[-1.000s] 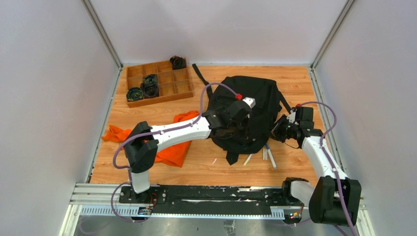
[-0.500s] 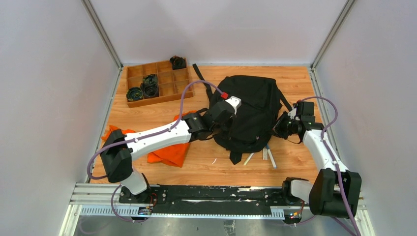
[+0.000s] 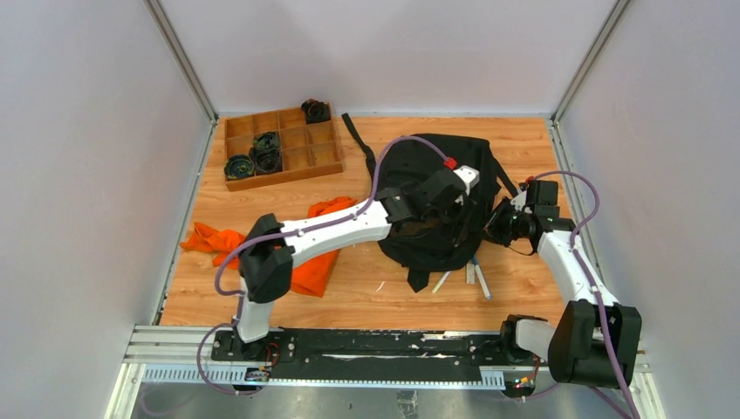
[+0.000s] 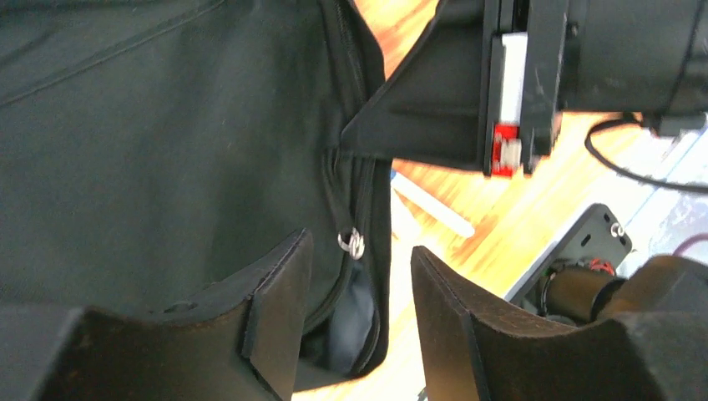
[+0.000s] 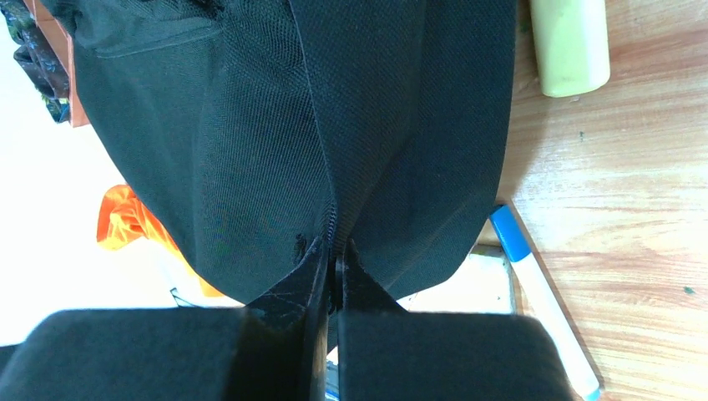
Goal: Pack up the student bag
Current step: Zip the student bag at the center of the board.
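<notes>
The student bag [image 3: 419, 166], a large black backpack, lies on the wooden table. My left gripper [image 3: 465, 201] hovers over its right side, open; in the left wrist view the left gripper [image 4: 359, 288] straddles a zip with a small metal ring pull [image 4: 354, 243], not touching it. The zip gapes a little below the ring. My right gripper [image 3: 495, 229] is shut on the bag's right edge; in the right wrist view the right gripper [image 5: 334, 261] pinches the zip seam of the bag [image 5: 275, 109]. The same grip on the bag shows as a black wedge of fabric [image 4: 417, 109].
A wooden compartment tray [image 3: 325, 157] with black coiled parts sits at the back left. An orange cloth [image 3: 305, 266] lies under my left arm. Pens [image 3: 478, 281] lie in front of the bag; a blue-capped pen [image 5: 511, 236] and a pale cylinder [image 5: 572, 42] are beside it.
My left arm swung back right across the bag and its gripper has opened. The right gripper has kept its grip in the same place.
</notes>
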Motion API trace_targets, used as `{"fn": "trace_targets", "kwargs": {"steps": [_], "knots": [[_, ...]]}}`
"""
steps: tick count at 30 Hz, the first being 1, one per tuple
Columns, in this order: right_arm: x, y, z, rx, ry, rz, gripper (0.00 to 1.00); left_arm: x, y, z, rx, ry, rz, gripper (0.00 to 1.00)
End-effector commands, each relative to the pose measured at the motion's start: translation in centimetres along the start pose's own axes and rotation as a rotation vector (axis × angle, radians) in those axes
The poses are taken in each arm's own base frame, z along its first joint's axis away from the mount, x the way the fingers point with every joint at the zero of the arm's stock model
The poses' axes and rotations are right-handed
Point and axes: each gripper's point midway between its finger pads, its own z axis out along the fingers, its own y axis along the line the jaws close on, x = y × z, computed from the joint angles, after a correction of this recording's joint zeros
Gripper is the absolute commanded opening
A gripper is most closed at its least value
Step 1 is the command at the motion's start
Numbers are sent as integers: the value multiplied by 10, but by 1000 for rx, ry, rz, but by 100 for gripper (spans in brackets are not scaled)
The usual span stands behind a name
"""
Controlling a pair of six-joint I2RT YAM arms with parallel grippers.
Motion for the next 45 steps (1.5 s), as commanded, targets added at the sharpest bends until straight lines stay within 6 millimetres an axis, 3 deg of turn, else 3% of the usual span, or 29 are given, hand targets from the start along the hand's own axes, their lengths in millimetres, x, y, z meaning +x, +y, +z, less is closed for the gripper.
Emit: {"fn": "trace_targets", "kwargs": {"steps": [1,11,17,21,29,33,39,45], "knots": [[-9,8,-3,-44,-33,-25,0,0,-12,21,11,47,-6,54],[-9,12,-5,-60,-35,-28,0,10,4,52,-106,81,10,54],[-7,11,-5,-64,-32,-26,0,22,14,61,-152,93,-18,44],[-6,11,-5,-63,-31,-25,0,20,16,57,-166,71,-38,39],[-4,11,-6,-68,-29,-26,0,-14,9,23,-154,-44,-96,41],[-3,11,-7,-70,-29,-28,0,-21,15,17,-183,-92,-128,34],[-2,12,-9,-69,-25,-33,0,-18,16,23,-189,-98,-161,40],[-1,12,-10,-70,-25,-32,0,-2,10,48,-163,-28,-168,43]]}}
